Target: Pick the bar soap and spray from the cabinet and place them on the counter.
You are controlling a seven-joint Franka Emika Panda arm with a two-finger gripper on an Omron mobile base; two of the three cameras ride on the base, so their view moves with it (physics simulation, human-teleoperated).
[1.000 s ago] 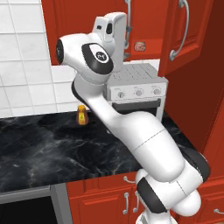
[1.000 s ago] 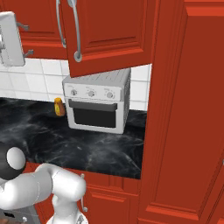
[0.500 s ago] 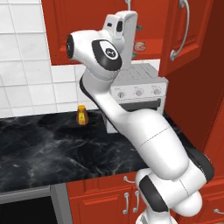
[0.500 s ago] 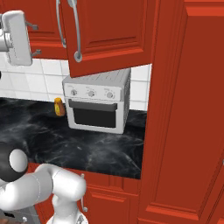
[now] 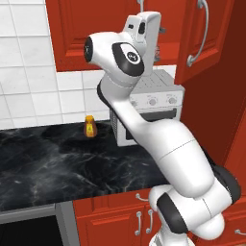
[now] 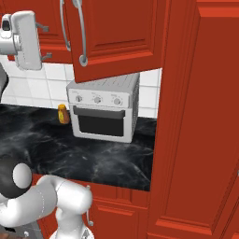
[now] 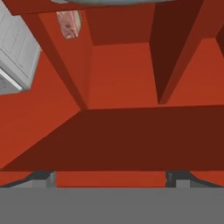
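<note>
Nearest in hand view: the fingers (image 7: 109, 177), spread about as wide as they go, tips far apart at the bottom edge, nothing btwn them, nothing held. Just past the tips a dark red shelf (image 7: 118, 135) runs across, bare where it shows. Beyond it the cabinet (image 7: 118, 70) interior w/ an upright divider on the right.

Further in, top left of hand view, the bar soap (image 7: 68, 24): small pinkish-tan block against a red panel, partly hidden at its top by the red cabinet edge, well apart from the fingers. Can't tell whether it lies flat or stands on edge, since the view is rolled. The spray isn't something I can pick out here.

Base views: the hand (image 6: 25, 39) is raised to cabinet height, left of the open door (image 6: 116, 37) w/ its long curved handle. Below, the desk (image 5: 53, 168), black marble-look, carries a white toaster oven (image 6: 103, 112) and a small orange bottle (image 5: 89, 126) near the tile wall.

Handling, my guess: soap is light, rigid, prob. slick on its broad faces, not fragile. Best grip is across the narrow width, fingers on the two long side edges near the middle, so it can't pivot. Needs the hand re-aimed toward it first; a shallow pinch on a corner could let it squirt out.
</note>
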